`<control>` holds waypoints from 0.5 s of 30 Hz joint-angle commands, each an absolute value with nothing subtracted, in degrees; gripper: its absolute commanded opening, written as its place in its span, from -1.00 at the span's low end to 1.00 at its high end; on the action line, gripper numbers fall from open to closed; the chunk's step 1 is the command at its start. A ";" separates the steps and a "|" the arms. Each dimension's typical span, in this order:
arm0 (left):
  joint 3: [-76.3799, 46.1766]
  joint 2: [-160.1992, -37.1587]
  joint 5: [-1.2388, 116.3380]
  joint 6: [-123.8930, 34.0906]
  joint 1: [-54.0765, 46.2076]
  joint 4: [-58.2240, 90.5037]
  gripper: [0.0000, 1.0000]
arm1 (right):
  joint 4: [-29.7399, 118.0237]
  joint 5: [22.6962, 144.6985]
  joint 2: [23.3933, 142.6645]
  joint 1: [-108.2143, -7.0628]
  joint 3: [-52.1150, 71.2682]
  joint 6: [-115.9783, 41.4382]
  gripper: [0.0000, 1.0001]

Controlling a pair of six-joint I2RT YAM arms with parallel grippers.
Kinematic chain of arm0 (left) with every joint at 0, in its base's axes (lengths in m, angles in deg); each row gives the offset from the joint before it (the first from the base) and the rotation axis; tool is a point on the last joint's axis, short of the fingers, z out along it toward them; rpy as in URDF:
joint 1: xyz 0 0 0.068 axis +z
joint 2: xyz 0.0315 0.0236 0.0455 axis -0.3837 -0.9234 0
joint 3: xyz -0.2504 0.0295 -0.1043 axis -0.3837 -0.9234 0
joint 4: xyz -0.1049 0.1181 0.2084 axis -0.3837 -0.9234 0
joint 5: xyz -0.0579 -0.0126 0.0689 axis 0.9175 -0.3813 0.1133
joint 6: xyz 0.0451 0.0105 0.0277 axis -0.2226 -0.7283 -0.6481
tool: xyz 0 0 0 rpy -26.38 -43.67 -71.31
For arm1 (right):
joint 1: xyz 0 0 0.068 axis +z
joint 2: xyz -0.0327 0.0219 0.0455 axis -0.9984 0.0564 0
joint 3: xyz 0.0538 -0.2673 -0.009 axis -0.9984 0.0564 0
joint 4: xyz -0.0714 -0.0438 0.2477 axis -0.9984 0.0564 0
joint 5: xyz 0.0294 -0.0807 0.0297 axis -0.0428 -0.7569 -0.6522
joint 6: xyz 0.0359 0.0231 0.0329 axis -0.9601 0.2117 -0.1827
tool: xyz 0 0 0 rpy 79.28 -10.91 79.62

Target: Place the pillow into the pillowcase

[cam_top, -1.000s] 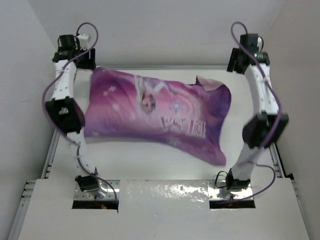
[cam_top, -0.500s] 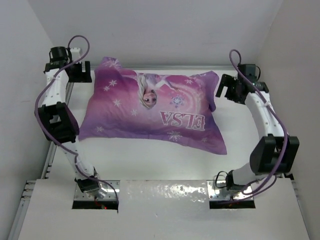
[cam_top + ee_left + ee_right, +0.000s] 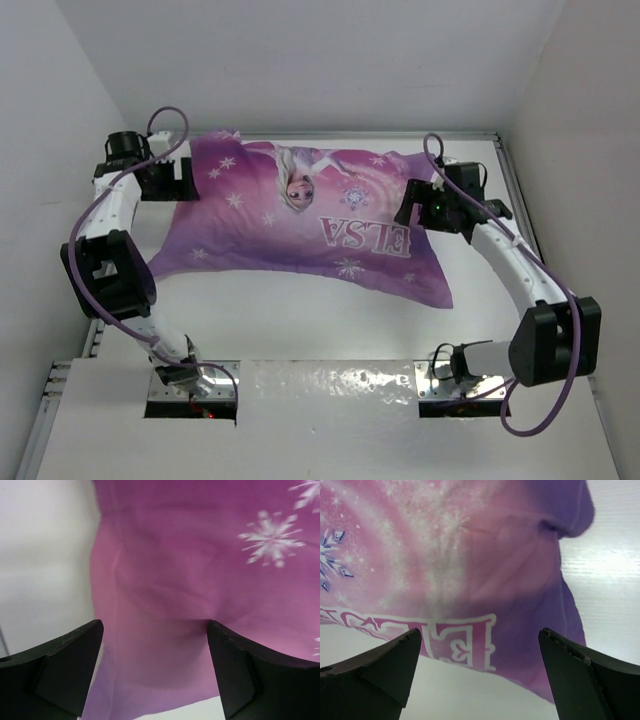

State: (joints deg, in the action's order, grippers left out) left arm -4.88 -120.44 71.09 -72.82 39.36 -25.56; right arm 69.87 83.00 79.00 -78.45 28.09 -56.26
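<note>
The pillowcase (image 3: pixel 300 225) lies plump, print up, across the table (image 3: pixel 300 330). No white pillow shows, so I judge it inside. My left pincer (image 3: pixel 154 625) and right pincer (image 3: pixel 480 630) hover spread over its ends, gripping nothing. If I tug one corner, the pillow may slip out the mouth.

Pillowcase (image 3: pixel 250 225): one word readable, "ELSA". The lettering (image 3: pixel 365 237) is in big pink capitals edged white, on the purple ground toward the right end. It reads upside down in the top view. In the right wrist view the same lettering (image 3: pixel 462 642) shows only in part, the letters not fully legible.
</note>
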 commanded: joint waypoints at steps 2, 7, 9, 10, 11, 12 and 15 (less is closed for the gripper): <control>-5.88 -114.16 65.56 -72.65 43.48 -22.35 0.66 | 77.72 76.78 74.55 -80.52 22.90 -55.59 0.98; -13.60 -111.35 57.73 -72.92 46.20 -20.33 0.66 | 80.19 55.96 69.64 -81.32 28.07 -63.04 0.98; -16.07 -110.73 57.29 -73.18 46.65 -20.15 0.66 | 81.07 48.42 68.22 -81.32 30.09 -66.91 0.98; -16.43 -110.46 57.11 -73.44 46.73 -20.15 0.66 | 81.42 46.98 67.09 -81.32 30.80 -67.28 0.98; -16.78 -110.37 57.02 -73.44 46.65 -20.15 0.66 | 81.43 45.75 66.47 -81.32 31.50 -67.46 0.98; -16.87 -110.20 56.85 -73.44 46.73 -20.15 0.66 | 81.34 44.78 65.94 -81.32 32.81 -67.37 0.98; -16.61 -109.76 57.46 -73.09 46.73 -20.24 0.66 | 81.43 42.48 64.44 -81.32 34.23 -66.67 0.98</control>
